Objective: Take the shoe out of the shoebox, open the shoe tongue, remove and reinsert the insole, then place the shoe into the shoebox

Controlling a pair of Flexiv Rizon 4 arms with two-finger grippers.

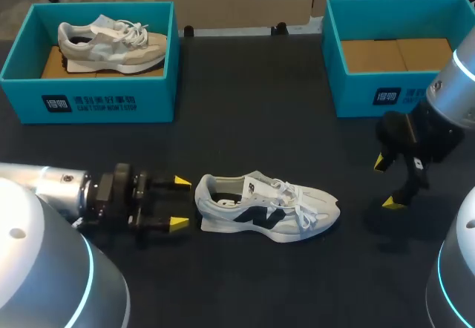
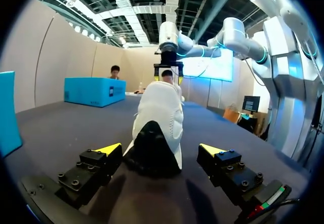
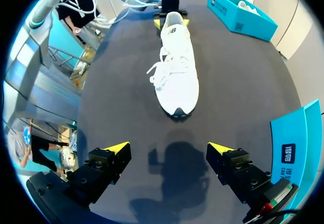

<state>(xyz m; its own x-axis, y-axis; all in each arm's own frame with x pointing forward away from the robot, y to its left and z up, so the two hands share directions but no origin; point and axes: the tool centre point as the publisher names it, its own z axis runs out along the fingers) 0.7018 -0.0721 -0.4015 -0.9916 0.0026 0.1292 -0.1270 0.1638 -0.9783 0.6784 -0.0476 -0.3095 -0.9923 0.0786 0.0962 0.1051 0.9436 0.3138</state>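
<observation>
On the surface (image 1: pixel 245 113), shoe (image 1: pixel 266 206), our left pincer (image 1: pixel 178 202) spread just behind its heel, our right pincer (image 1: pixel 387 183) spread, well beyond the toe

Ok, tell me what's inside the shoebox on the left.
A grey and cream sneaker lies in the left shoebox on its brown cardboard floor. Whatever is under the sneaker is covered.

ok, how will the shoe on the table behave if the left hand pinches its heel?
Probably light: the shoe looks like a mesh runner on a foam sole. The padded heel likely squashes when the left hand closes, so the grip may be soft. Its loose laces would probably dangle; standing flat, it should slide rather than tip.
</observation>
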